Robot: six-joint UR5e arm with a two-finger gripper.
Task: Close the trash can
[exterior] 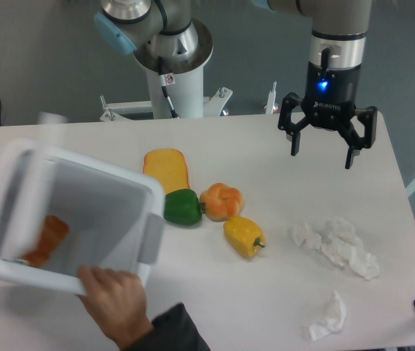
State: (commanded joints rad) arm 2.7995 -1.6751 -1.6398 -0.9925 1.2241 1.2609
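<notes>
Still pre-approach: trash can [75, 219] tilted, open, gripped by human hand [116, 303]; gripper [327, 150] hovered far right, fingers apart; needed reaching lid.

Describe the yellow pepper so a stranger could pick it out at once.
Start at the big white trash can on the table's left and move right to the cluster of food beside it. The yellow pepper is the piece nearest the table's front edge, below the bread roll. Unlike the green pepper, it is glossy yellow.
</notes>
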